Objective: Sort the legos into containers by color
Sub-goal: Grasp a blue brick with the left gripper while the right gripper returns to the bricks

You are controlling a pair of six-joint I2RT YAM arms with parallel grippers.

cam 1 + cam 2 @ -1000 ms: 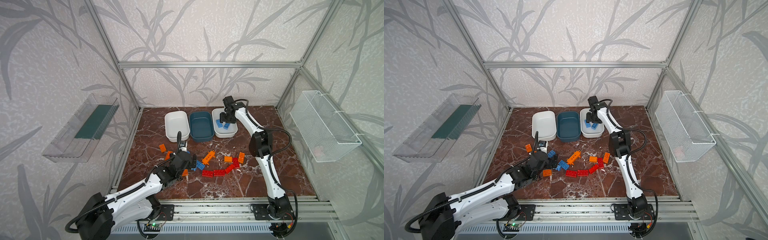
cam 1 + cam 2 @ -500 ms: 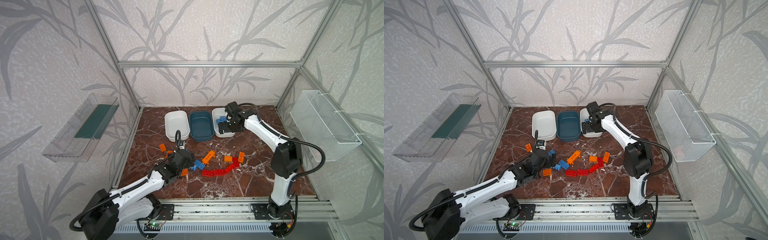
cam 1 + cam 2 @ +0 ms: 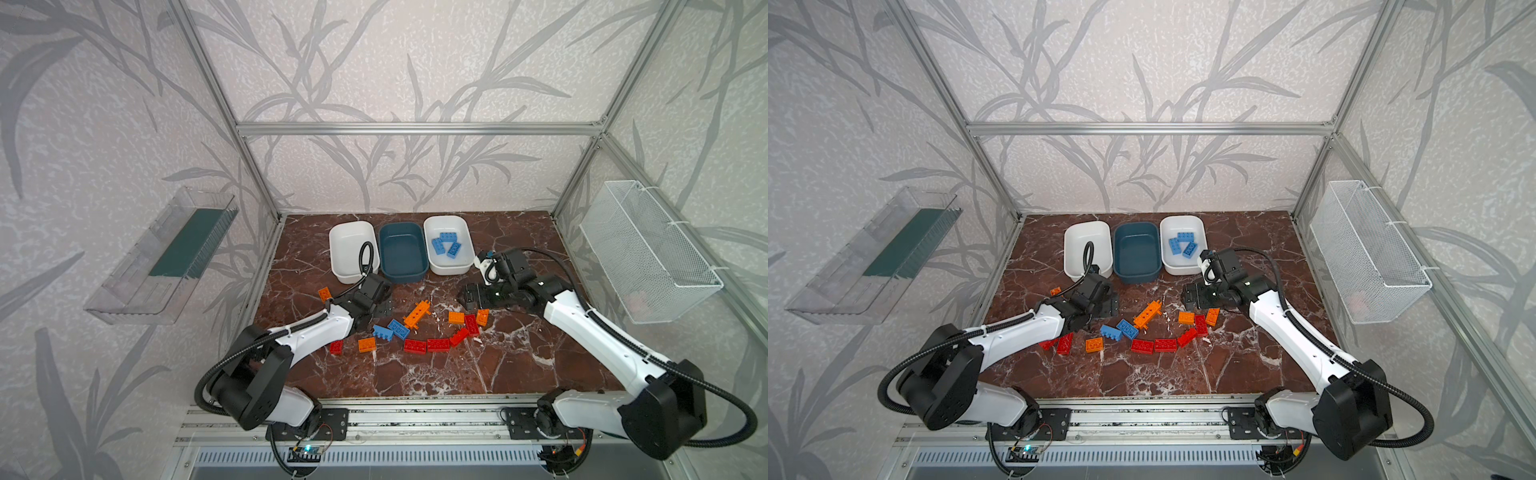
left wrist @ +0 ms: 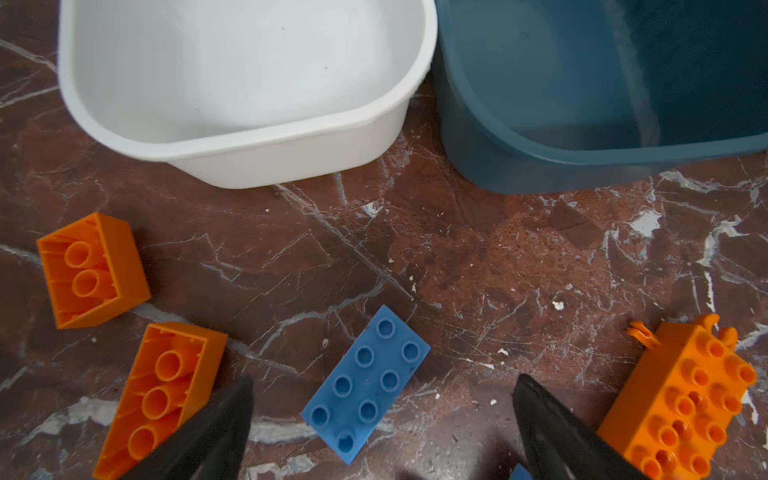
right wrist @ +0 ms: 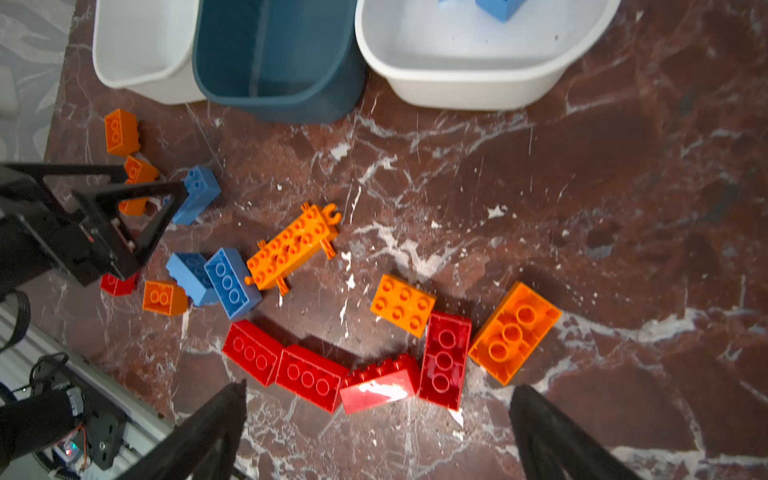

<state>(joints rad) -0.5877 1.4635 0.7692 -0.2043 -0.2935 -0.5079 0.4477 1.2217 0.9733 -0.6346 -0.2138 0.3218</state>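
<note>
Closing on the blue brick (image 4: 365,384) looks like your step in hand. It lies studs up on the table (image 4: 478,257), between the spread fingers of your left pincer (image 4: 384,386) and a little short of the near ends of the empty white tub (image 4: 249,133) and the teal tub (image 4: 582,153). The brick sits skewed to the line of the jaws, so I would turn the wrist until the fingers face its long sides, then lower fully before you squeeze. Watch the orange brick (image 4: 162,395) just beside one finger, because a careless descent could catch or push it. The sorted blue bricks (image 3: 446,245) lie in the second white tub (image 3: 451,266), at the right end of the row along the table's far edge. I judge this brick belongs there too.

Your left arm (image 3: 316,328) reaches low from the near left corner toward the middle, wrist tipped down over the pile. Your right arm (image 3: 582,320) stretches from the near right corner. Its right pincer (image 3: 467,297) is turned toward the left edge, just in front of the second white tub. Its jaws stand wide and hold nothing. In the wrist view they hang above the row of red bricks (image 5: 307,374) and an orange one (image 5: 513,332). The other loose bricks lie across the middle of the table.
</note>
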